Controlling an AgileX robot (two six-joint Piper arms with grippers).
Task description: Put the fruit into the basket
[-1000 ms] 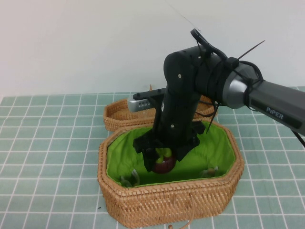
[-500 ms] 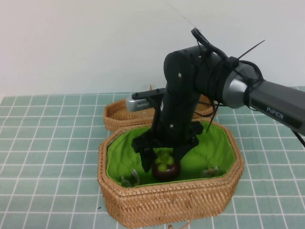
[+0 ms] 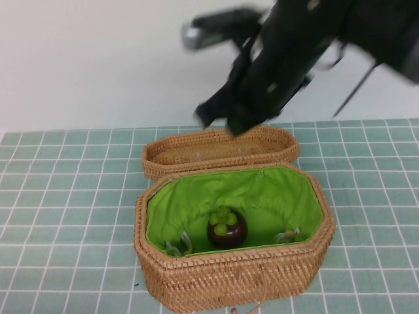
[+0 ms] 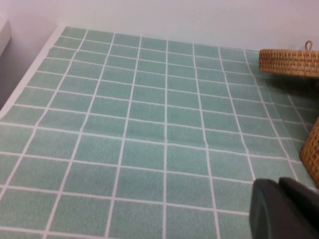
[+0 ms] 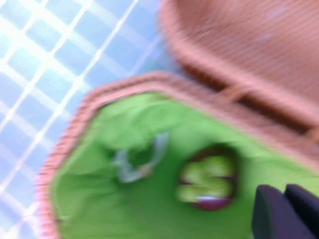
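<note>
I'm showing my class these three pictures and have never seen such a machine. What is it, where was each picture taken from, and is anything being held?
It is a two-armed table robot. The high view looks down from above; the other two come from cameras on each wrist. The right gripper hangs raised above the wicker lid, blurred, holding nothing visible. The left gripper is parked low over the green checked cloth. The fruit, a dark mangosteen, lies inside the green-lined basket, so nothing appears to be held.

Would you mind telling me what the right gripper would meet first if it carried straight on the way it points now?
Likely the lid: the right gripper hangs above it, pointing down, though depth is unclear.
</note>
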